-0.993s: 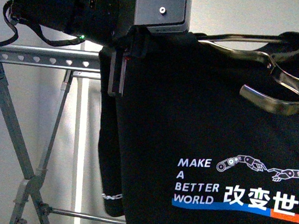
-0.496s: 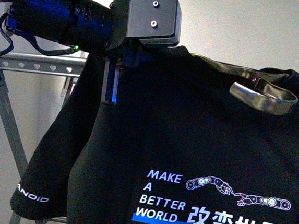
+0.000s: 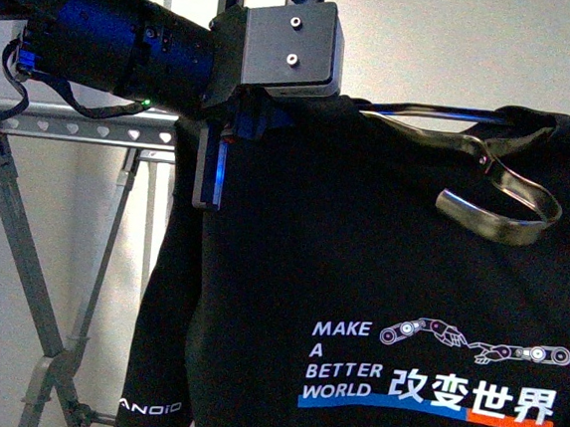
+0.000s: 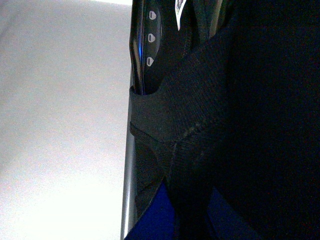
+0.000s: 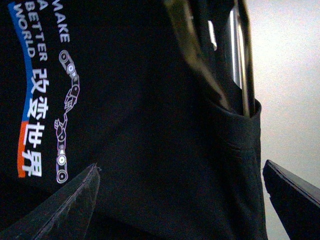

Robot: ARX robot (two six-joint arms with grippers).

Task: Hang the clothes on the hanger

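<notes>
The black T-shirt [image 3: 380, 272], with its white "MAKE A BETTER WORLD" print, hangs in front of the grey rack. The rack's top rail [image 3: 83, 126] with round holes shows at the left. My left gripper [image 3: 211, 182] is shut on the shirt's upper edge by the rail. In the left wrist view the blue fingers [image 4: 155, 222] pinch the black fabric [image 4: 200, 115], which folds over the rail [image 4: 149, 37]. My right gripper [image 5: 180, 172] is open and its two fingertips straddle the shirt [image 5: 140, 110] below the rail [image 5: 241, 55]. It is out of the front view.
A curved metal strip [image 3: 501, 197] sticks out over the shirt's top right. The rack's crossed legs [image 3: 47, 363] and a lower bar stand at the left. A pale wall lies behind.
The shirt has swung: the sleeve flared out left, then dropped back to hang straight. The print dipped and has risen again. My left gripper keeps its hold.
</notes>
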